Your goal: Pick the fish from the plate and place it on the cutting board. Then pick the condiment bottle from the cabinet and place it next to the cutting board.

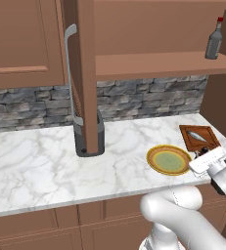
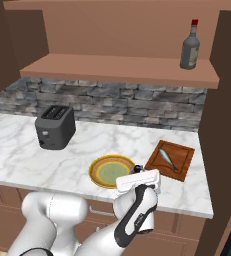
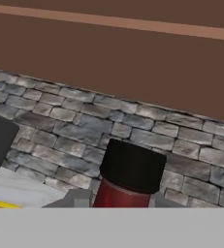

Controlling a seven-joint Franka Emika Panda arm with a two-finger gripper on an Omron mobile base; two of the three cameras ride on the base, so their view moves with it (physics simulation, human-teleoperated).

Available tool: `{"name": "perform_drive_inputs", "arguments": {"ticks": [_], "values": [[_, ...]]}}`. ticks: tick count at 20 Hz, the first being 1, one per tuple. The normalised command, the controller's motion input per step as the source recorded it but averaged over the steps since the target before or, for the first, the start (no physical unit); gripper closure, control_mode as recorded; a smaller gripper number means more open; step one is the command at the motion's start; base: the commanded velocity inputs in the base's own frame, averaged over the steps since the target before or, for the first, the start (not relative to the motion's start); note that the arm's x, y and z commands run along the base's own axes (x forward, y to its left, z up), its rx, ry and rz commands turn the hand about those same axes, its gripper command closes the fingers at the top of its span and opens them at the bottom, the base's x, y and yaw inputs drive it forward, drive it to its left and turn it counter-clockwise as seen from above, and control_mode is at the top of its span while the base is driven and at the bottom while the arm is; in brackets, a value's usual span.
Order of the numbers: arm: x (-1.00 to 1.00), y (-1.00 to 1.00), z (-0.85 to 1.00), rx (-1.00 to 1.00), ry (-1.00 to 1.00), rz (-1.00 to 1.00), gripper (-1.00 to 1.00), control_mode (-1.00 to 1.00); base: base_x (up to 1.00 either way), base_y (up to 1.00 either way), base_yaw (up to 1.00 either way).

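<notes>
The silver-grey fish (image 1: pixel 198 135) (image 2: pixel 168 159) lies on the reddish-brown cutting board (image 1: pixel 211 144) (image 2: pixel 185 161) at the counter's right end. The yellow-rimmed plate (image 1: pixel 153 157) (image 2: pixel 95 171) beside it holds nothing. My gripper (image 1: pixel 199 155) (image 2: pixel 138 171) (image 3: pixel 118 198) hovers low over the counter's front edge, between plate and board. In the hand view its fingertips (image 3: pixel 77 196) flank a dark-red condiment bottle (image 3: pixel 130 174) with a black cap, held upright. The hand hides most of the bottle in both base views.
A tall grey bottle with a red cap (image 1: pixel 214 40) (image 2: pixel 190 47) stands on the cabinet shelf (image 1: pixel 153 63) (image 2: pixel 117 67). The open cabinet door (image 1: pixel 85 73) partly hides a dark toaster (image 1: pixel 92 141) (image 2: pixel 55 127). A side wall rises right of the board.
</notes>
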Motion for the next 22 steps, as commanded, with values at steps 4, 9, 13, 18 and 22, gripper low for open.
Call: {"name": "perform_drive_inputs", "arguments": {"ticks": [4,9,13,18,22], "values": [[0.04,0.00,-0.07,0.00,0.00,0.00,1.00,-1.00,0.00,0.00,0.00],[0.01,0.00,-0.02,0.00,0.00,0.00,1.00,-1.00,0.00,0.00,0.00],[-0.01,-0.12,0.09,0.00,0.00,0.00,1.00,-1.00,0.00,0.00,0.00],[-0.15,-0.25,0.12,0.00,0.04,0.00,1.00,-1.00,0.00,0.00,0.00],[-0.09,-0.22,0.01,0.00,0.04,0.00,1.00,-1.00,0.00,0.00,0.00]]}}
